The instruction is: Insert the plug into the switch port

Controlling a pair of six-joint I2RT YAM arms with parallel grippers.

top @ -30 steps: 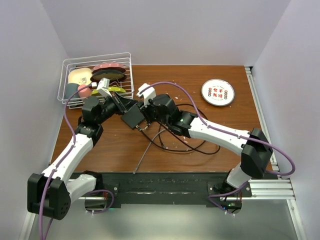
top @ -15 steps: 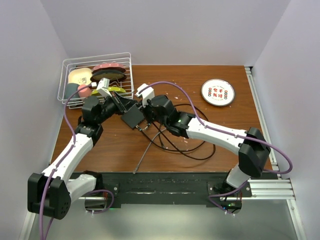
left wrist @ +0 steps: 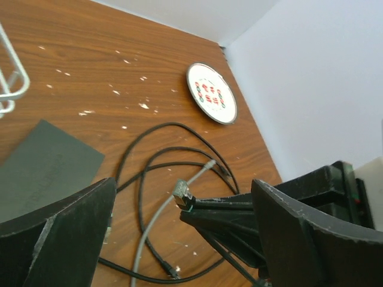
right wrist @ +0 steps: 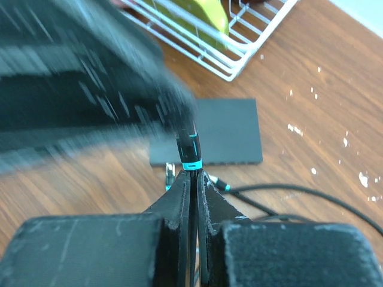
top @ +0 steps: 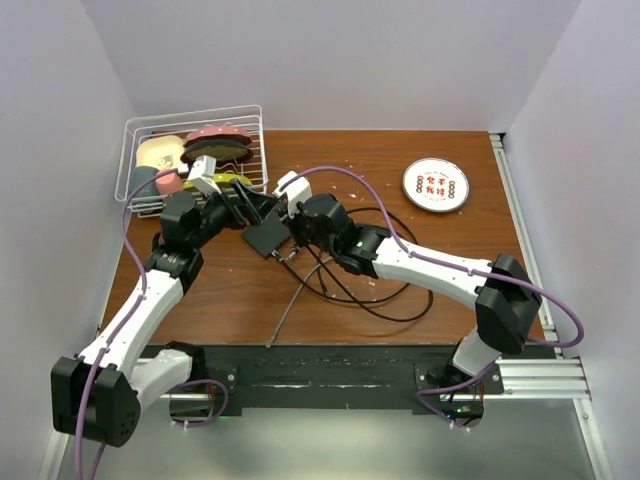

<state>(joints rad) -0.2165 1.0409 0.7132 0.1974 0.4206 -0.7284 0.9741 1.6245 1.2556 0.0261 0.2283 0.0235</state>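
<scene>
Top external: a white wire basket (top: 190,114) sits in the far-left corner of the bench (top: 360,150), filled with cream, pink, dark brown and yellow-green pieces. A round white disc (top: 436,185) with red marks lies alone toward the far-right corner, with bare wood all round it. Walls close off the bench's left, far and right edges. The switch box (top: 262,238), flat and matte black, lies left of the middle, just off the basket's near-right corner. Black cables (top: 360,290) loop on the wood to its right. The left gripper (top: 255,207) hangs over the box's far edge, and the right gripper (top: 291,238) is at its right edge.

Left wrist: the left gripper's fingers stand wide apart with nothing between them. Beyond them, the right gripper's closed tips pinch the plug (left wrist: 181,191), a small pale connector on a black cable (left wrist: 154,224), to the right of the box.

Right wrist: the fingers are pressed together, and the plug shows as a thin stub with teal bands, aimed at the left gripper's fingers. The port cannot be made out in any view.
</scene>
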